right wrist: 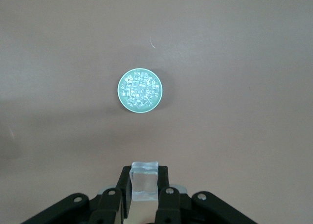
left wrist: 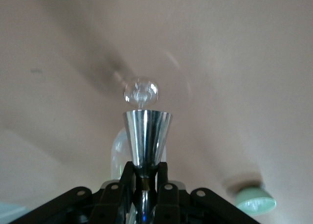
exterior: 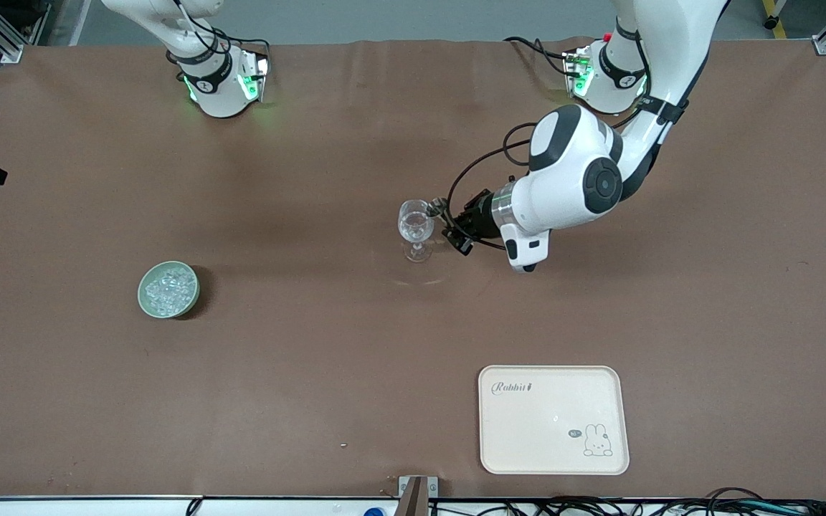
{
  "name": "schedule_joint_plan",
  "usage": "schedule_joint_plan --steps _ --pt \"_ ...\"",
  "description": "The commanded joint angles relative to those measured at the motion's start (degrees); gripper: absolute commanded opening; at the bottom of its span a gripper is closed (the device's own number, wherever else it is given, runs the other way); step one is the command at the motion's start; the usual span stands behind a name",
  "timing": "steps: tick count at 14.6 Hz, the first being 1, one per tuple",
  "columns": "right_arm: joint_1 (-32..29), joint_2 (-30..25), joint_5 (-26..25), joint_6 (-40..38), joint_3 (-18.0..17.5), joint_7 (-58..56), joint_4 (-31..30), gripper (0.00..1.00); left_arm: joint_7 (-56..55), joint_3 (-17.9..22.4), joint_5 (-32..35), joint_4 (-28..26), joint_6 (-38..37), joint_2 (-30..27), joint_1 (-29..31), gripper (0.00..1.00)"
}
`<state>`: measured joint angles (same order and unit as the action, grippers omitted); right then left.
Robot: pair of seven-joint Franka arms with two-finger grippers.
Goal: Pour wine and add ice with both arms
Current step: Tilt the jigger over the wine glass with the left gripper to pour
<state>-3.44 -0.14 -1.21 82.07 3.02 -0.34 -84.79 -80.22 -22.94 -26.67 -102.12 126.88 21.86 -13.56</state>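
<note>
A clear stemmed wine glass [exterior: 415, 228] stands mid-table. My left gripper [exterior: 450, 228] is beside its rim, shut on the waist of a shiny metal measuring cup [left wrist: 146, 136] that points at the glass [left wrist: 141, 93]. I cannot tell the wine from the clear glass. My right gripper [right wrist: 145, 177] is at the left edge of the front view; it hangs high over the pale green bowl [right wrist: 120, 91], shut on one clear ice cube [right wrist: 145, 181]. The bowl [exterior: 143, 290] is full of ice [exterior: 169, 288] and sits toward the right arm's end of the table.
A cream tray [exterior: 553, 419] with a rabbit drawing lies near the front camera, toward the left arm's end. Brown paper covers the table. The left arm's wrist [exterior: 578, 168] hangs over the table beside the glass.
</note>
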Motion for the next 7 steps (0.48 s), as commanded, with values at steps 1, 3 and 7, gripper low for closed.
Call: schedule_joint_plan --steps 1,3,7 --pt "-0.07 -0.56 0.86 -0.59 -0.12 0.6 -0.11 0.01 -4.75 0.0 6.07 -0.45 1.52 -1.29 -2.25 0.0" --pt "-0.07 -0.65 0.86 -0.59 -0.12 0.6 -0.2 0.01 -9.75 -1.48 12.22 -0.36 3.19 -0.51 -2.61 0.0" --pt "-0.07 -0.56 0.86 -0.51 -0.12 0.6 -0.2 0.01 -18.21 -5.27 25.24 0.69 4.43 0.55 -2.09 0.0"
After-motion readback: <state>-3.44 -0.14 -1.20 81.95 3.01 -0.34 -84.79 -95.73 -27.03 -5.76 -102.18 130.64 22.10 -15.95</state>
